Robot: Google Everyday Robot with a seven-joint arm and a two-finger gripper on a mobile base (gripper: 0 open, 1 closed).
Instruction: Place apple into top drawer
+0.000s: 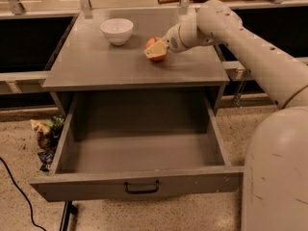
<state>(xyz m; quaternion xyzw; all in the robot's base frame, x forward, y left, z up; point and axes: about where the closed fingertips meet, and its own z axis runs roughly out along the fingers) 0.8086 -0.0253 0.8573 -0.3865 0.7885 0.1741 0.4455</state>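
The red-orange apple point(152, 43) sits on the grey cabinet top point(106, 64), right of centre near the back. My gripper point(157, 52) reaches in from the right and is at the apple, its pale tip lying across the apple's front. The apple rests on the top. The top drawer point(144, 177) is pulled fully out below, its plain grey inside bare, with a dark curved handle point(142, 187) on the front panel.
A white bowl point(117, 30) stands on the cabinet top left of the apple. My pale arm point(260, 57) crosses the right side and my base point(276, 177) stands right of the drawer. Crumpled litter point(46, 134) and a black cable point(19, 191) lie on the floor at left.
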